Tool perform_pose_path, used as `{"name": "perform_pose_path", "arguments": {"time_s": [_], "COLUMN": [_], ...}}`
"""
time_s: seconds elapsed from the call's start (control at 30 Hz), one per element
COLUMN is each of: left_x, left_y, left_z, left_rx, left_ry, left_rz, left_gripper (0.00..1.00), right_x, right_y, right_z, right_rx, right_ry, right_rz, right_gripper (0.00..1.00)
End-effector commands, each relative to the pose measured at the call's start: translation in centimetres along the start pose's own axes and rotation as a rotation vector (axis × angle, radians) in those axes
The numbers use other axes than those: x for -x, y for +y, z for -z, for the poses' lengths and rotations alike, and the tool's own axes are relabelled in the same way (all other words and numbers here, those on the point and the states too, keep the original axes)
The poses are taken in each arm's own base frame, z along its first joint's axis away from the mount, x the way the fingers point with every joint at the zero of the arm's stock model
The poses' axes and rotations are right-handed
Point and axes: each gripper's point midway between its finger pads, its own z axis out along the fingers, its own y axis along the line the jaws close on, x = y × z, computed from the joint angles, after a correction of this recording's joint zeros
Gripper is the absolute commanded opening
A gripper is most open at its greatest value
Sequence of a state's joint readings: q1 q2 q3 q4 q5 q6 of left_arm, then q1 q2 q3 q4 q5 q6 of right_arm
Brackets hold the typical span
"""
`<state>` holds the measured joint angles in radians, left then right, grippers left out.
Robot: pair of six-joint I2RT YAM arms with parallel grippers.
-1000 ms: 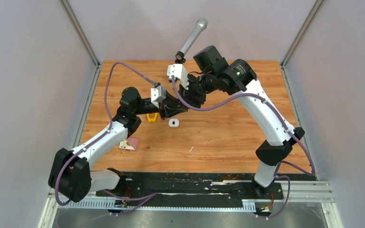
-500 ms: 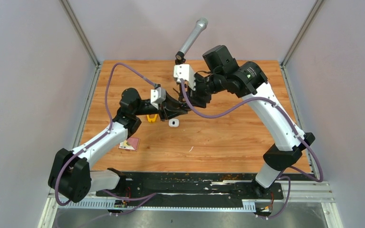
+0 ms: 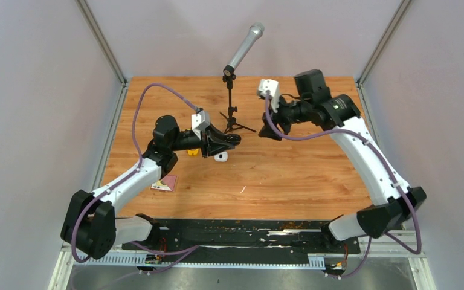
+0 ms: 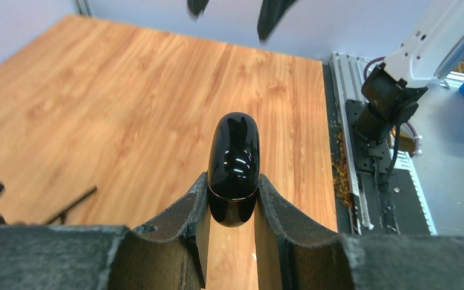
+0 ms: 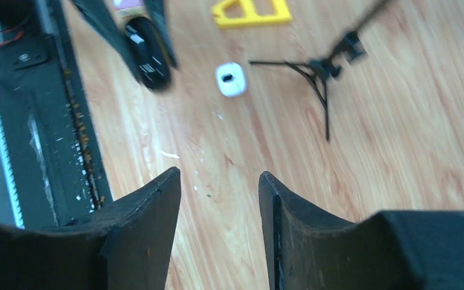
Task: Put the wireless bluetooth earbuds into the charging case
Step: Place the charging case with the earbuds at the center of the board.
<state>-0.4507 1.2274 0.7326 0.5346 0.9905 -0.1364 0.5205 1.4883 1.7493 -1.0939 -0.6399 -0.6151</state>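
My left gripper (image 3: 228,141) is shut on a glossy black charging case (image 4: 234,163), closed, held above the table with its end sticking out past the fingertips. The right wrist view shows it too (image 5: 148,57). A small white charging case (image 3: 220,156) lies on the wood just below the left gripper; in the right wrist view (image 5: 231,79) it shows a dark oval spot on top. My right gripper (image 3: 272,130) (image 5: 219,178) is open and empty, raised above the table to the right of the left gripper. No earbuds are in view.
A small microphone on a black tripod (image 3: 232,118) stands at the back middle, between the two grippers. A yellow triangular piece (image 3: 193,151) lies under the left arm. A pink card (image 3: 165,183) lies at the left front. A black rail (image 3: 241,232) runs along the near edge.
My right gripper has pulled away to the right and back from the left gripper and now stands clear of it. My left gripper still holds the black case, lowered slightly.
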Motion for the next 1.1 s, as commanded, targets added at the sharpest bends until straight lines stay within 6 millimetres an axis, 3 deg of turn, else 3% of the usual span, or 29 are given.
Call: {"name": "perform_pose_path", "arguments": {"time_s": [0.0, 0.13, 0.37, 0.6, 0.87, 1.07], "left_x": [-1.8, -4.2, -8.5, -10.3, -11.6, -12.9], "left_y": [0.2, 1.0, 2.1, 3.9, 3.0, 4.8], "left_z": [1.6, 2.8, 3.6, 3.4, -0.4, -4.1], "left_rx": [0.071, 0.146, 0.189, 0.306, 0.238, 0.286], "left_ry": [0.045, 0.136, 0.284, 0.313, 0.34, 0.343], "left_rz": [0.13, 0.151, 0.224, 0.357, 0.358, 0.436], "left_gripper": [0.0, 0.0, 0.0, 0.01, 0.01, 0.01], "right_x": [0.9, -1.7, -4.8, -4.6, -4.4, -4.3], "right_y": [-3.7, -5.4, -7.6, -7.3, -8.1, -8.0], "right_z": [3.2, 2.9, 1.5, 2.1, 4.1, 6.1], "right_rx": [-0.238, -0.36, -0.422, -0.425, -0.488, -0.521], "right_ry": [-0.211, -0.208, -0.209, -0.221, -0.237, -0.237], "right_rz": [-0.047, -0.048, -0.249, -0.273, -0.313, -0.325], "right_gripper": [0.52, 0.56, 0.57, 0.59, 0.62, 0.63]}}
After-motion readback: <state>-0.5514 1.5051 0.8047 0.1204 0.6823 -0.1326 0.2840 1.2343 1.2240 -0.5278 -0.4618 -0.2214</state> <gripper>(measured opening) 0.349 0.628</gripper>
